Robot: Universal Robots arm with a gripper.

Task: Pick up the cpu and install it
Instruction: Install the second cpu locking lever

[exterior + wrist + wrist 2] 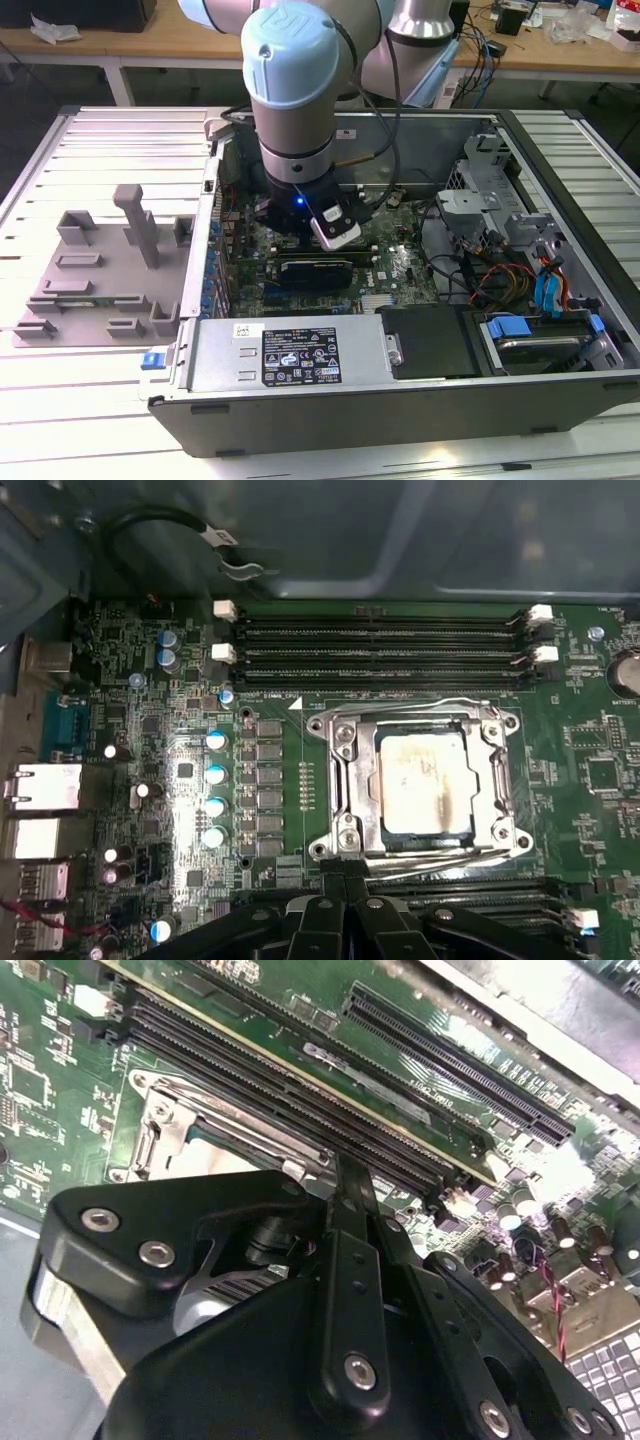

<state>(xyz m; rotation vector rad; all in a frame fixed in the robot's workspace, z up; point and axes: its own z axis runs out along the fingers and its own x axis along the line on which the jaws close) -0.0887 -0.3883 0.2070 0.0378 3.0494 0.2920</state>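
exterior view: arm reaches down into the open computer case, gripper low over the motherboard; grey tray with upright blocks sits outside the case on the exterior view's left, no chip visible on it

exterior view, claw state: cannot tell, wrist body hides the tips

first wrist view: cpu lies flat inside the socket frame, silver top with brownish smears, looks seated square in the opening; memory slots run just beside the socket

first wrist view, gripper: black linkages at the picture edge, near the socket but apart from the cpu, nothing held there

second wrist view: gripper body fills the foreground, socket frame partly seen behind it, tips hidden, open or closed cannot tell

progress: judged from these views, cpu is already placed in the socket, so pick and place look done; socket latching cannot be confirmed, retention lever position unclear

left to do: possibly only securing the frame, if not yet locked
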